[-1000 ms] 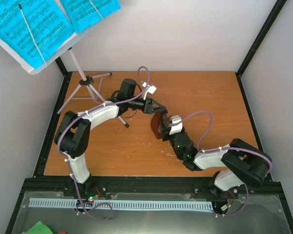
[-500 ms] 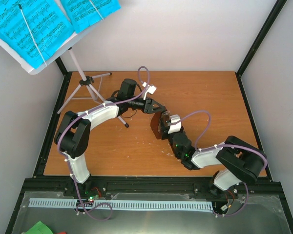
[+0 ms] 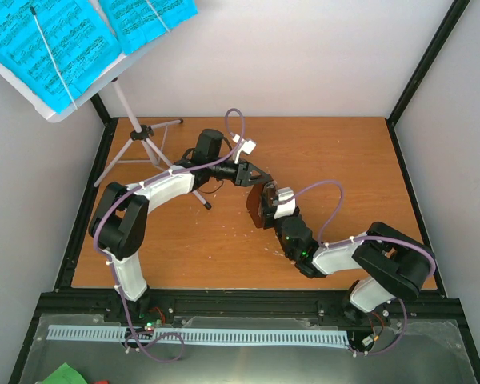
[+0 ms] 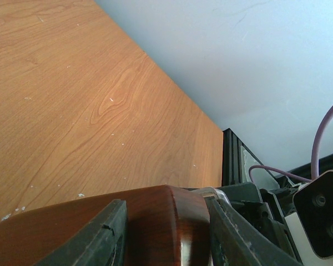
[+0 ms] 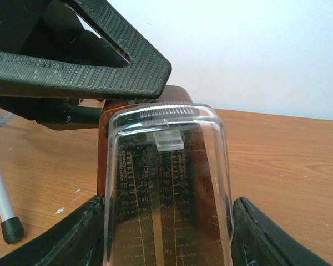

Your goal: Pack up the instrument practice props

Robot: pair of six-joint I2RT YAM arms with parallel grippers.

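The metronome [image 3: 259, 210] is being held upright over the tabletop [image 3: 348, 172], just right of the music stand [image 3: 142, 130] and its feet. The right end effector [image 5: 164, 235] is clamping the clear cover [image 5: 166, 144] from both sides, while the left end effector [image 4: 166, 235] is gripping the wooden top.

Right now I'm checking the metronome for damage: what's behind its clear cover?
Behind the clear cover, the right wrist view shows a printed tempo scale and a pale central strip on the brown metronome. Its lower part is cut off by the frame.

Metronome [image 3: 258, 210] right of music stand [image 3: 141, 132]
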